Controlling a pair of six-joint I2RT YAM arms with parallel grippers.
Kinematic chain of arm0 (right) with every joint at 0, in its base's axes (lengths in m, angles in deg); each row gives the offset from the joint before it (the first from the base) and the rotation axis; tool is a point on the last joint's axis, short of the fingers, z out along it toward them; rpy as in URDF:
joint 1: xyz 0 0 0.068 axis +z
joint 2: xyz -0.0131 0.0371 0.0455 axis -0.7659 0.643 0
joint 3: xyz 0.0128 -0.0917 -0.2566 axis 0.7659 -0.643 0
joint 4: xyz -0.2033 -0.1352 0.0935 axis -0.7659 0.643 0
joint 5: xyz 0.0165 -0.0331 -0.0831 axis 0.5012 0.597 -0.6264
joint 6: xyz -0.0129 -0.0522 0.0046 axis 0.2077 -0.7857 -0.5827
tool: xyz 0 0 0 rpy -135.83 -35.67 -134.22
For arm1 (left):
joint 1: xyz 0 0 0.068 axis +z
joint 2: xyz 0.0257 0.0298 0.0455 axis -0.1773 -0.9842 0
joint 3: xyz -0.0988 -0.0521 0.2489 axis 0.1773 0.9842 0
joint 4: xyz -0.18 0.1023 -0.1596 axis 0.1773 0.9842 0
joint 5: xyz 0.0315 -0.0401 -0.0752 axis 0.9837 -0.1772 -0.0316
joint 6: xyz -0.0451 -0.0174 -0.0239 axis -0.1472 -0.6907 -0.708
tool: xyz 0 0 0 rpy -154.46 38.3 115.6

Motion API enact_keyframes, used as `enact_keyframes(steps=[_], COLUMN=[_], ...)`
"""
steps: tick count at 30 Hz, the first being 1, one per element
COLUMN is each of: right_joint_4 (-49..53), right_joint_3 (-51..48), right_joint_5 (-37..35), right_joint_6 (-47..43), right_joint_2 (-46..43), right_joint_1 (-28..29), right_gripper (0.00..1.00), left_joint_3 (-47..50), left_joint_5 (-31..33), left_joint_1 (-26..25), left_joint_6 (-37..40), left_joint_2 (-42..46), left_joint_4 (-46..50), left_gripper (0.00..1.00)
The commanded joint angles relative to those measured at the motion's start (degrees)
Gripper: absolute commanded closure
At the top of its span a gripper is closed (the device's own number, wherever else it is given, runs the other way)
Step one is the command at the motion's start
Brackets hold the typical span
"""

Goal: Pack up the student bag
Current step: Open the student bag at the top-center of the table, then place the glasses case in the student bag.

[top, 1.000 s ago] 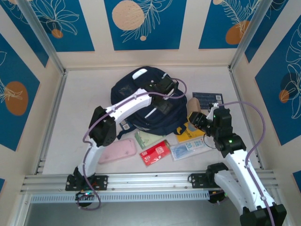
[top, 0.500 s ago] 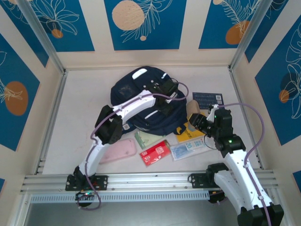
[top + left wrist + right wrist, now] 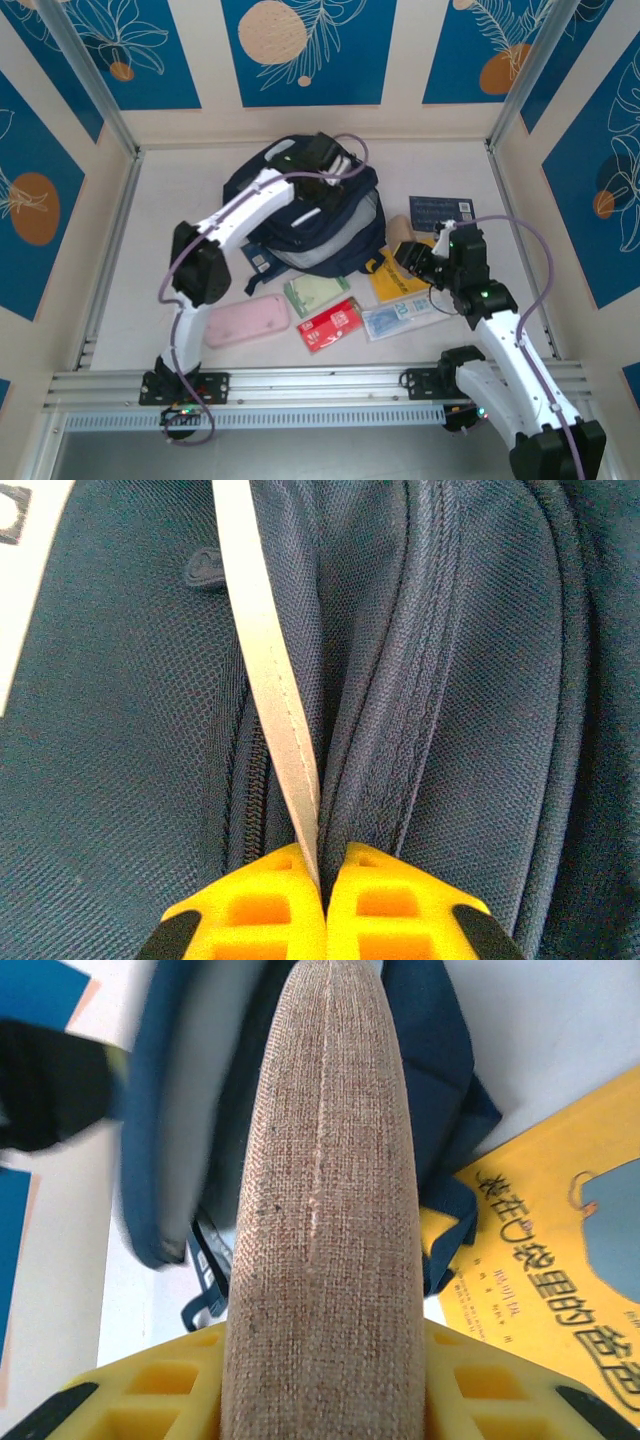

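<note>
Left gripper (image 3: 322,868): yellow fingers pressed fully together, pinching a white stripe (image 3: 268,680) and a fold of navy fabric on the student bag (image 3: 480,680); placed over the bag's far upper part in the top view. Right gripper (image 3: 325,1355): part-open, clamped on both sides of a tan woven pouch (image 3: 325,1160); pouch pointing away from the wrist toward the bag's right edge. Bag lying mid-table (image 3: 150,250), nearer the far wall; grey lining showing along its right side. Noted along the bag's near edge, left to right: pink case (image 3: 248,320); green packet (image 3: 316,294); red booklet (image 3: 331,324); clear packet (image 3: 398,318); yellow book (image 3: 560,1250). Navy booklet (image 3: 440,212) lying right of the bag.
</note>
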Motion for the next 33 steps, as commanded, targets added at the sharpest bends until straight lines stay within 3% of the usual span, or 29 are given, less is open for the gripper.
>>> enact_keyframes(steps=[1, 7, 12, 20, 26, 30, 33], right_joint_4=[-6.1, -13.1, -18.9, -25.9, -34.3, -33.5, -27.7], right_joint_3=[2.4, 7.1, 14.0, 29.7, 41.0, 52.4, 62.1], right_joint_5=[2.8, 3.3, 5.8, 9.5, 8.9, 5.6, 1.4], right_joint_6=[2.1, 5.5, 9.5, 15.2, 21.5, 23.1, 23.0], right_joint_2=[3.2, 14.9, 28.4, 50.9, 66.8, 77.4, 84.6], right_joint_1=[3.2, 9.3, 11.6, 13.6, 16.4, 19.2, 21.2], right_gripper=[0.65, 0.64, 0.64, 0.63, 0.56, 0.52, 0.36], left_joint_3=[-1.0, -1.2, 0.2, 0.2, -0.8, -0.9, -0.8], left_joint_5=[3.3, 5.8, 0.6, 0.0, -1.1, -1.6, -1.6], left_joint_1=[1.5, 2.5, 3.7, 4.0, 4.3, 4.9, 5.6], left_joint_6=[2.1, 5.5, 4.7, 3.0, 2.5, 2.1, 1.6], left_joint_2=[8.5, 12.1, 14.1, 15.7, 17.2, 17.8, 17.8], left_joint_4=[-1.7, -2.1, -5.0, -6.6, -6.9, -7.0, -7.1], left_gripper=[1.00, 1.00, 1.00, 1.00, 1.00, 1.00, 1.00])
